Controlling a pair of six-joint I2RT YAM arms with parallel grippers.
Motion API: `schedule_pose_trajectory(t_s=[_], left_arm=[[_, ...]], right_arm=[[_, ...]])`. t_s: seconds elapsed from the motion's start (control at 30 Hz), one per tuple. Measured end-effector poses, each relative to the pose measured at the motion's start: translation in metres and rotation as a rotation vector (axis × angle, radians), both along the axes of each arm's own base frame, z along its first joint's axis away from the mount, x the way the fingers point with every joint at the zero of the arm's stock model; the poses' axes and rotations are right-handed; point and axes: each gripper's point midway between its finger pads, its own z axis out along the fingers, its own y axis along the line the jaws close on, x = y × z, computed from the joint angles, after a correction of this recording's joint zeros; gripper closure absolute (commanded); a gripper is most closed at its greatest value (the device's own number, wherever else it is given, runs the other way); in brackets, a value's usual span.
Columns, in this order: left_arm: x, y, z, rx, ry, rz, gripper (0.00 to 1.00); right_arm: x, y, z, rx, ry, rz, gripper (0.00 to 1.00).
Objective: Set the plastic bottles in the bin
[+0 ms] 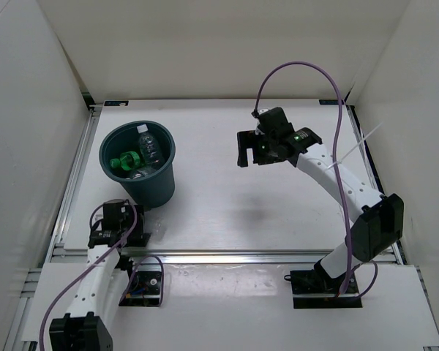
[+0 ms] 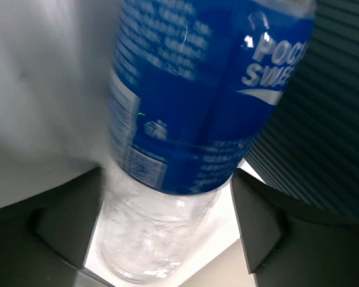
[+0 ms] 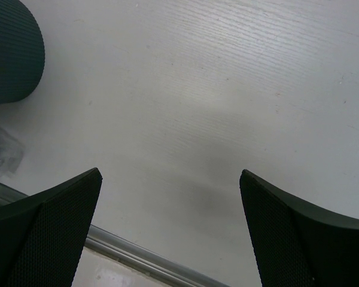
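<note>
The dark teal bin (image 1: 168, 150) stands at the table's left. Inside it lie a bright green bottle (image 1: 121, 162) and a clear bottle with a white cap (image 1: 148, 142). A clear bottle with a blue label (image 2: 197, 89) lies on the table beside the bin's ribbed wall (image 2: 329, 119). Its clear end reaches in between the fingers of my left gripper (image 2: 167, 227), which is open, with a gap showing at the right finger. From above, the left gripper (image 1: 117, 223) sits low at the bin's near side and hides part of this bottle. My right gripper (image 1: 253, 156) hangs open and empty over the table's middle.
Under the right gripper (image 3: 170, 197) there is only bare white table (image 3: 227, 89), with a metal rail (image 3: 137, 254) along its near edge. The bin (image 3: 12, 48) shows at that view's top left. White walls enclose the table on three sides.
</note>
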Motion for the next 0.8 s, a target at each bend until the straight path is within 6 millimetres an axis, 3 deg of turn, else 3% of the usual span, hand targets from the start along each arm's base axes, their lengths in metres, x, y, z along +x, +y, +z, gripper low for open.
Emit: schedule_pose_trajectory(t_s=[0.07, 0.17, 0.33, 0.4, 0.47, 0.53, 0.7, 0.8], left_arm=[[0.003, 0.002, -0.002, -0.001, 0.013, -0.012, 0.19], [0.004, 0.007, -0.005, 0.016, 0.025, -0.033, 0.47], [-0.009, 0.014, 0.0, 0.031, 0.084, -0.032, 0.56], [-0.018, 0.016, 0.013, 0.04, 0.113, -0.02, 0.6], [-0.021, 0.02, 0.035, 0.063, 0.11, -0.002, 0.6], [-0.02, 0.028, 0.073, 0.103, 0.068, 0.025, 0.62], [-0.013, 0.044, 0.189, 0.201, -0.113, 0.085, 0.62], [-0.013, 0.047, 0.22, 0.221, -0.158, 0.093, 0.62]], right_arm=[[-0.001, 0.001, 0.0, 0.005, 0.002, 0.004, 0.0], [-0.002, 0.002, 0.0, 0.011, 0.007, 0.009, 0.0], [-0.002, 0.003, 0.0, 0.018, 0.012, 0.007, 0.0], [-0.003, 0.004, 0.001, 0.022, 0.015, 0.006, 0.0], [-0.003, 0.005, 0.0, 0.025, 0.019, 0.006, 0.0], [-0.004, 0.006, -0.002, 0.029, 0.028, 0.009, 0.0], [-0.005, 0.013, -0.012, 0.04, 0.074, 0.019, 0.0], [-0.006, 0.016, -0.02, 0.043, 0.102, 0.027, 0.0]])
